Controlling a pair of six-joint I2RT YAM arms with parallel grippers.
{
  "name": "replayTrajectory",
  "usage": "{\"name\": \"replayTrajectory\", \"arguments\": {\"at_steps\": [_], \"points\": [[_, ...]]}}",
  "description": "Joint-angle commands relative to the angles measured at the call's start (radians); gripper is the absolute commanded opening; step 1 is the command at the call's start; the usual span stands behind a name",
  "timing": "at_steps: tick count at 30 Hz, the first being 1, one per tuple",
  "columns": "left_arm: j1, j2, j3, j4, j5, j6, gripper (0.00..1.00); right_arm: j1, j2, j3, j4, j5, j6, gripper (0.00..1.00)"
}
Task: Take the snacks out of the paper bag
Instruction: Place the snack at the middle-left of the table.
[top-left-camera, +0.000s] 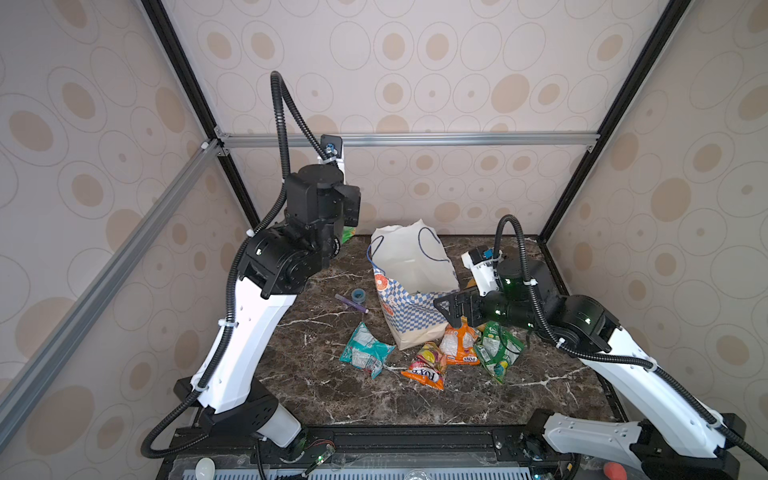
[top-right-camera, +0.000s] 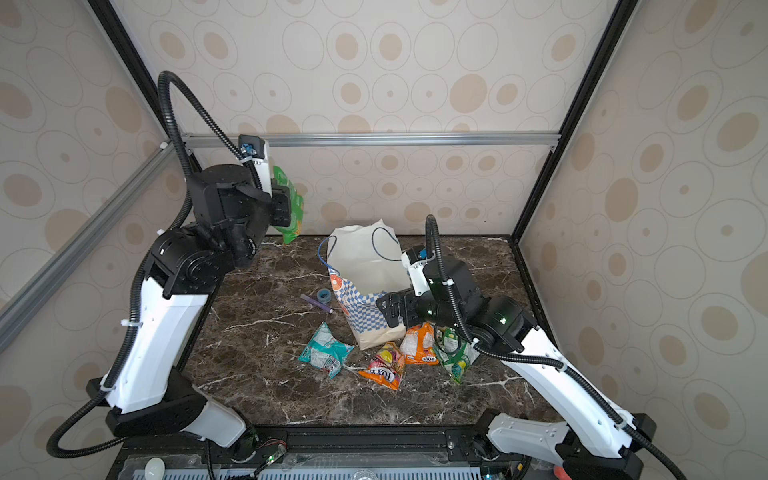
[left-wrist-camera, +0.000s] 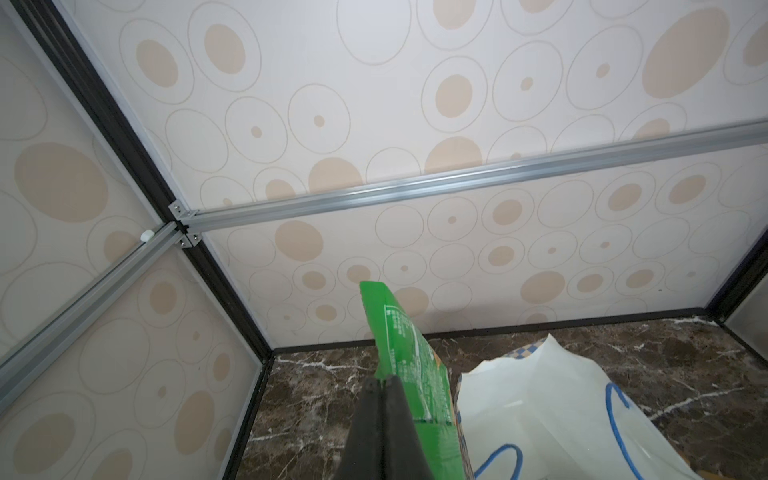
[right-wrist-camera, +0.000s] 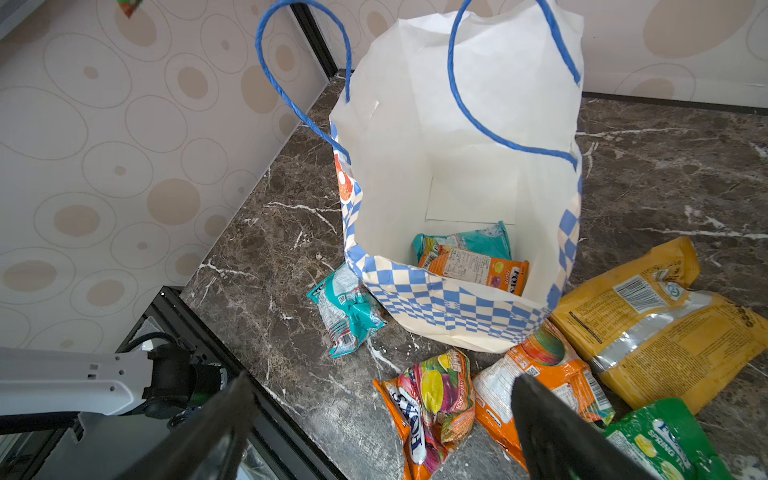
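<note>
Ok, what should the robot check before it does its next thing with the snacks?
1. Left gripper shut on green packet: ok.
2. Green packet hanging clear of paper bag: ok.
3. Right gripper open and empty: ok.
4. Paper bag upright, mouth open: ok.
5. Paper bag emptied: not ok; teal packet and orange packet lie inside.

Bkgd: enclosure walls (top-left-camera: 415, 62) w/ cream paper, beige oval print. Alu rail (top-left-camera: 415, 139) horiz across back, black corner posts (top-left-camera: 192, 83). Tabletop (top-left-camera: 332, 399) dark brown marble, white veins. Light even.
</note>
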Motion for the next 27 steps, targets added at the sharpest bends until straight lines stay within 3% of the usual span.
{"name": "replayTrajectory", "arguments": {"at_steps": [1, 12, 18, 21, 27], "points": [[0.012, -0.066, -0.149, -0.008, -0.023, -0.063, 0.0, -0.004, 0.0, 0.004, 0.017, -0.015, 0.013, 1.0], [0.115, -0.288, -0.74, 0.096, 0.103, -0.204, 0.0, -0.005, -0.026, -0.029, 0.032, -0.047, 0.033, 1.0], [0.188, -0.334, -0.961, 0.192, 0.198, -0.234, 0.0, -0.005, -0.041, -0.036, 0.028, -0.036, 0.038, 1.0], [0.24, -0.335, -1.087, 0.26, 0.32, -0.273, 0.01, -0.005, -0.036, -0.039, 0.035, -0.038, 0.041, 1.0], [0.315, -0.284, -1.316, 0.426, 0.53, -0.371, 0.14, -0.005, -0.025, -0.04, 0.041, -0.054, 0.037, 1.0]]}}
